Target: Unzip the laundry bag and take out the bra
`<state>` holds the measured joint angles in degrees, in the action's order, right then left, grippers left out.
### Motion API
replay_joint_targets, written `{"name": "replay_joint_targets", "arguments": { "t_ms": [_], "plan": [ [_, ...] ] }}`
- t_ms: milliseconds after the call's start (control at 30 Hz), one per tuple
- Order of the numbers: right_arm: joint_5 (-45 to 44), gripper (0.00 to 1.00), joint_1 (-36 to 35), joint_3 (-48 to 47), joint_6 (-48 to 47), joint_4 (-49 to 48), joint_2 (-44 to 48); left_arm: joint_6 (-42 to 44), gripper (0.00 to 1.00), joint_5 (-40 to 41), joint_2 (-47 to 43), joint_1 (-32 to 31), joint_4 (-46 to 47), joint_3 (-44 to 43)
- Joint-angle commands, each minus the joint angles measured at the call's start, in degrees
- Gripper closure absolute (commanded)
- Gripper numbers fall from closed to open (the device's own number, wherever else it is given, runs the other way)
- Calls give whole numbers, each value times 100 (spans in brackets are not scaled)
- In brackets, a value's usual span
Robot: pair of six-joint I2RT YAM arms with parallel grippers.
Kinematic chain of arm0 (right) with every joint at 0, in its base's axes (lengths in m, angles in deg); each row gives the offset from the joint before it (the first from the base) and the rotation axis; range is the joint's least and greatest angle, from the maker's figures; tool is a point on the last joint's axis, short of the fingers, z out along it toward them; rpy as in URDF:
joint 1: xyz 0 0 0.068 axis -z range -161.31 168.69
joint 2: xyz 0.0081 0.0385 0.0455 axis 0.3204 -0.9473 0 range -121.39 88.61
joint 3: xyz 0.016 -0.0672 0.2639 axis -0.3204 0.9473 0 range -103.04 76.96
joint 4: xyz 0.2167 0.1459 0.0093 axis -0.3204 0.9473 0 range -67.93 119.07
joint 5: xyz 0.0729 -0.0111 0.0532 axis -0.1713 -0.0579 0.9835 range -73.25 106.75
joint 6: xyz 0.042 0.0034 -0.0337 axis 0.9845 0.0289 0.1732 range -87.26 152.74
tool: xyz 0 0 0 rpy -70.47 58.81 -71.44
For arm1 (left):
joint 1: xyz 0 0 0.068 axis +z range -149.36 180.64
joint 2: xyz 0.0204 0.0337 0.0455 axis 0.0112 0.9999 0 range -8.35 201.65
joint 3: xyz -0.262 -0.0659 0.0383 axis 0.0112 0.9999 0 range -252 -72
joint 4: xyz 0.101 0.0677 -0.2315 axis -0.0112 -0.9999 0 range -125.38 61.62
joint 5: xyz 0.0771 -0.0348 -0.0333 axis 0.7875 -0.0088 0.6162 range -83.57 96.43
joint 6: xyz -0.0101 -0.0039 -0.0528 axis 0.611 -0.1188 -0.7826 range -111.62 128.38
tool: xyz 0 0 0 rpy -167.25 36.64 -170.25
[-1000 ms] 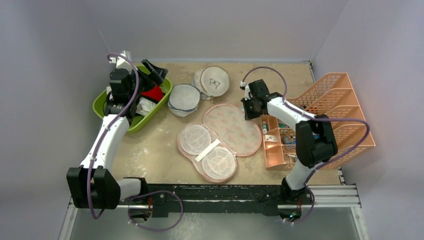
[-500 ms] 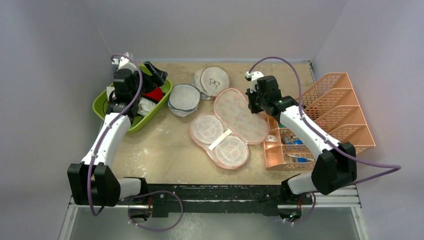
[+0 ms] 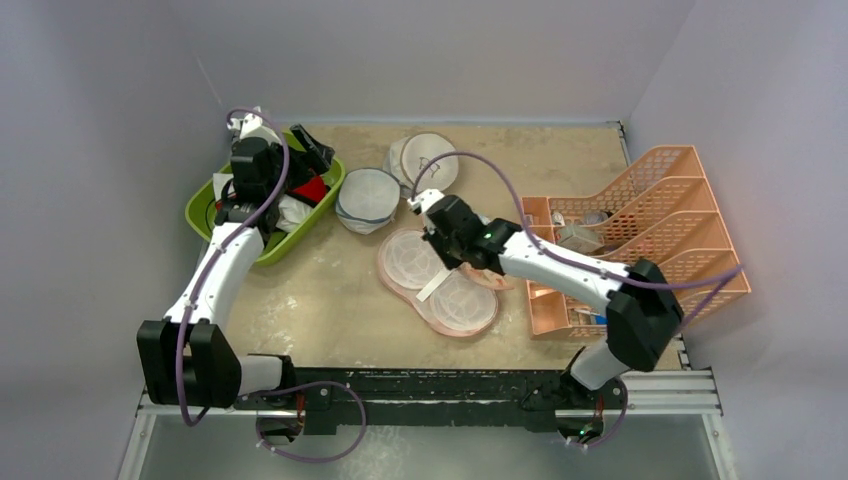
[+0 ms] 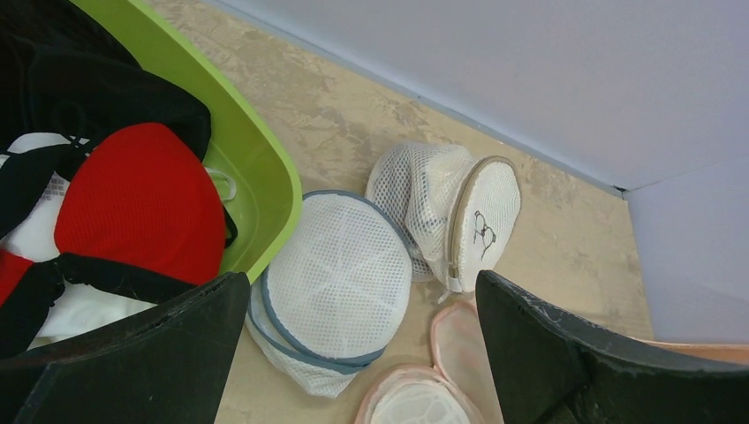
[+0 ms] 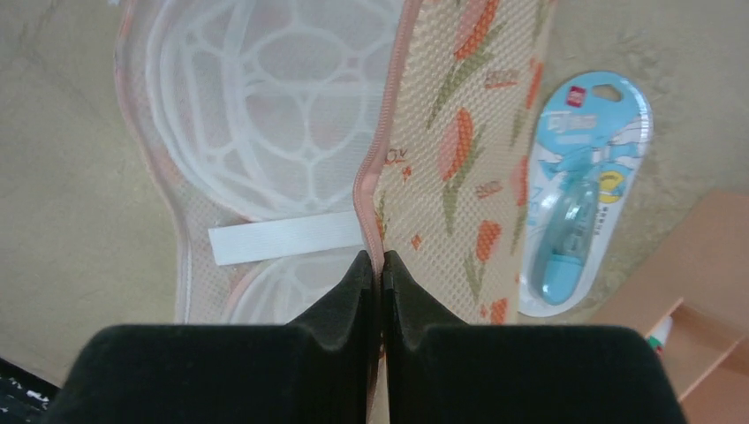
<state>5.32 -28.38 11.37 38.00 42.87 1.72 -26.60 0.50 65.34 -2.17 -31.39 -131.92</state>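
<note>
The laundry bag (image 3: 462,305) lies open, and the right gripper (image 5: 381,261) has its jaws pinched tight on the bag's pink zip edge. The green tub (image 4: 256,168) with the red bra (image 4: 141,208) sits under the left gripper (image 4: 353,296), whose jaws are wide apart and empty.

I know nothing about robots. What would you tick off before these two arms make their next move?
1. Laundry bag unzipped: ok, it lies open with its pale mesh showing.
2. Bra out of the bag: ok, it lies in the green bin.
3. Right pincer grip: ok, shut on the bag's pink zip edge.
4. Left pincer free: ok, open and holding nothing.
5. Blue packet clear of the flowered flap: cannot tell, it lies right beside the flap.
</note>
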Motion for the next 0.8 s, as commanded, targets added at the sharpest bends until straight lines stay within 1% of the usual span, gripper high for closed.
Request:
{"name": "replay_joint_targets", "arguments": {
  "t_ms": [0, 100, 267, 367, 533, 667, 733, 767],
  "plan": [
    [-635, 92, -603, -460, 332, 299, -504, 171, 1, 109, 11, -44, 98, -292],
    [-530, 92, -931, -583, 428, 210, -782, 168, 0, 104, 20, -44, 90, -297],
    [264, 91, -1174, -506, 608, -274, -1017, 185, 0, 119, 32, -44, 64, -309],
    [628, 91, -1191, -327, 682, -543, -995, 183, 0, 115, 39, -42, 61, -310],
    [757, 91, -1204, -128, 713, -700, -920, 211, 0, 138, 49, -44, 55, -314],
    [1067, 90, -1216, 45, 795, -789, -876, 211, 0, 115, 52, -42, 33, -335],
    [1218, 88, -1227, 166, 827, -889, -860, 211, 0, 82, 49, -44, 28, -357],
    [1290, 86, -1234, 214, 842, -941, -864, 211, 1, 77, 50, -44, 28, -356]
  ]
}}
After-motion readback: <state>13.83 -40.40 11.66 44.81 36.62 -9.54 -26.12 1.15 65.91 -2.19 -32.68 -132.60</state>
